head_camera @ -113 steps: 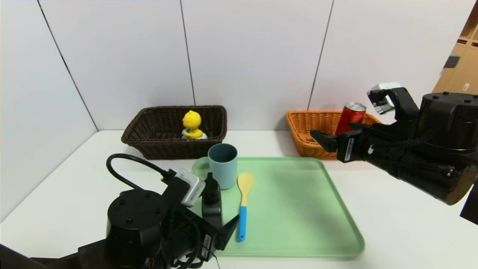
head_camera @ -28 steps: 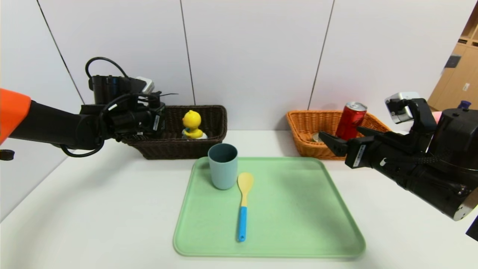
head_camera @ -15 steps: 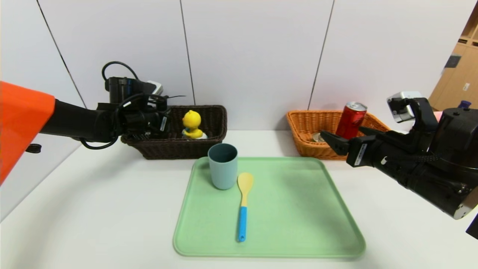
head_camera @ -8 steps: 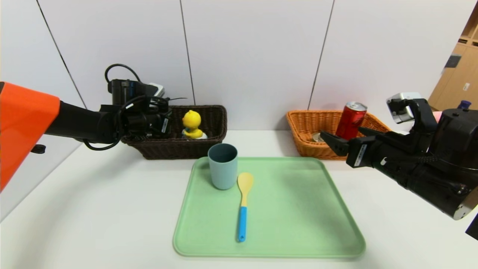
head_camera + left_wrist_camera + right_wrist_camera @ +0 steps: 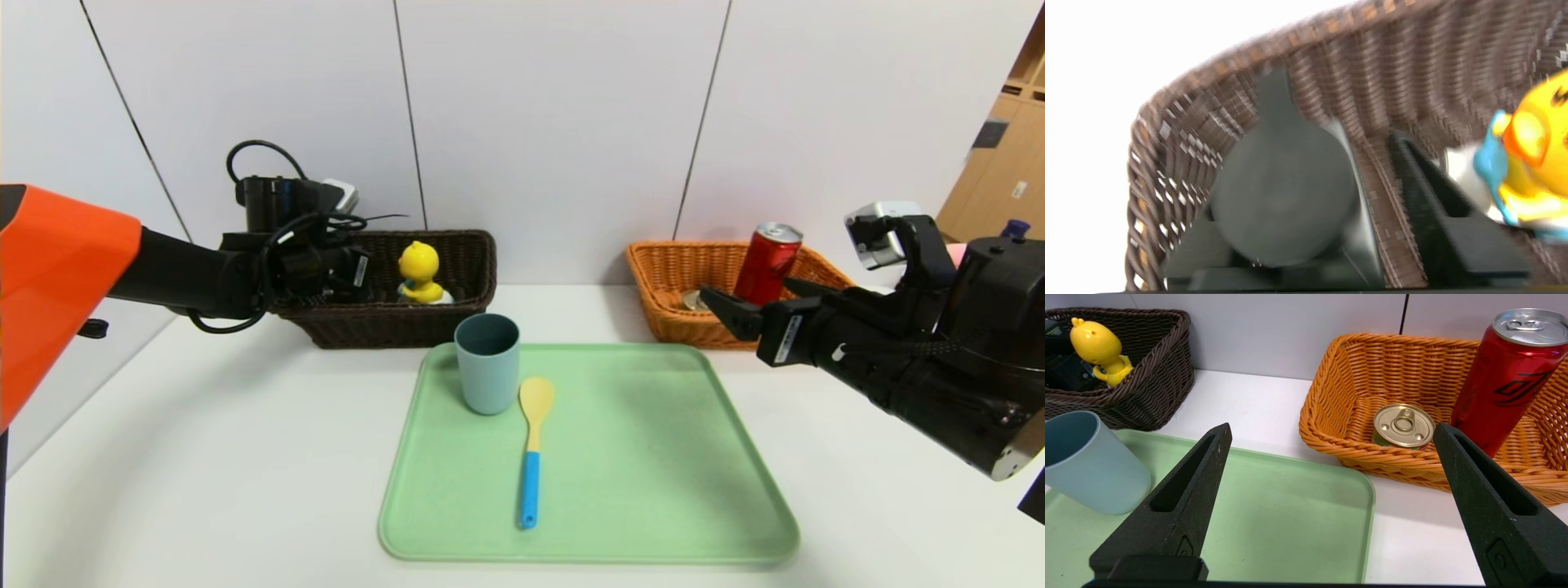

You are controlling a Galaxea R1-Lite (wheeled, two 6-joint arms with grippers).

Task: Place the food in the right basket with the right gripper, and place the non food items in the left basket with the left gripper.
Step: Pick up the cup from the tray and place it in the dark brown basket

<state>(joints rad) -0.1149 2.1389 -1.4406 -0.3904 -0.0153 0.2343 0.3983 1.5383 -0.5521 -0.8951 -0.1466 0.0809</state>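
Note:
My left gripper (image 5: pixel 353 273) reaches into the left basket (image 5: pixel 392 322), dark brown wicker. The black bottle (image 5: pixel 1284 200) sits between its fingers, cap towards the camera. A strip of wicker shows between the bottle and one finger (image 5: pixel 1425 204), so the left gripper (image 5: pixel 1335 110) is open. The yellow duck (image 5: pixel 420 273) stands beside it in that basket. A grey-blue cup (image 5: pixel 487 363) and a blue-handled wooden spoon (image 5: pixel 532 445) are on the green tray (image 5: pixel 637 457). The red can (image 5: pixel 766 257) and the gold-lidded tin (image 5: pixel 1403 424) are in the orange right basket (image 5: pixel 678 318). My right gripper (image 5: pixel 1331 430) hovers open in front of that basket, holding nothing.
Both baskets stand against the white back wall, the tray in front of them at the table's middle. White tabletop lies to either side of the tray. The left arm's orange sleeve (image 5: pixel 49 269) fills the left edge of the head view.
The black bottle has gone from the tray into the dark basket with my left gripper. Over the last second that arm settled slightly deeper into the basket. The right arm has not moved.

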